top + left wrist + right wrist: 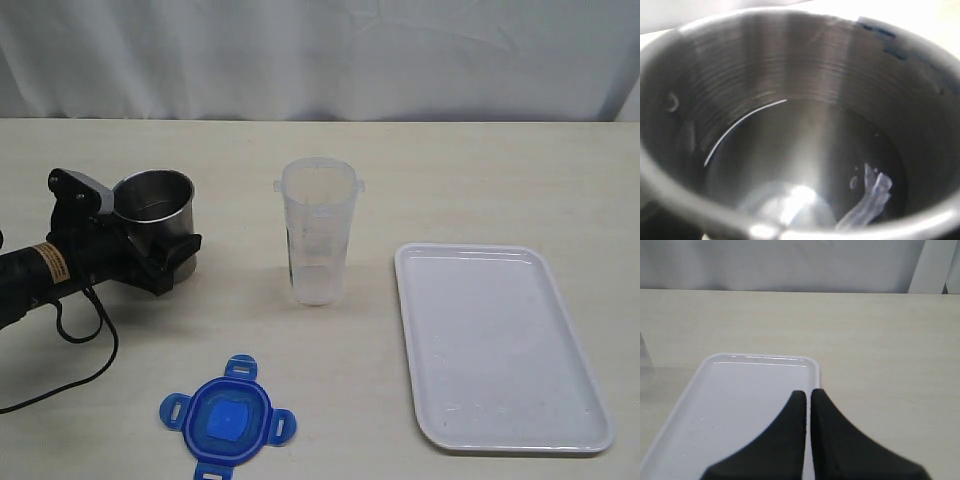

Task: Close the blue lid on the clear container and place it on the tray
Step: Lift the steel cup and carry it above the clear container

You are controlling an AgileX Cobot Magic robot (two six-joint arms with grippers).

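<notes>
A: Fingers? R gripper (807,397) is pressed closed, nothing between, short of the tray (730,390).

B: L gripper (165,262)?

A: At the steel cup (155,208), fingers either side of it; can't tell if it's clamping. Wrist cam shows only the cup's inside (800,150).

B: Task items, rel. to the clear container (318,240)?

A: Container upright on the table (450,180), uncapped. Tray just right of it. Blue lid (229,420) flat, nearer the camera and left. Cup well left.

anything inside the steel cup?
Left wrist view looks into the steel cup: a little clear liquid glints on the bottom, no solid object visible. The near wall's inside is hidden below the rim.
</notes>
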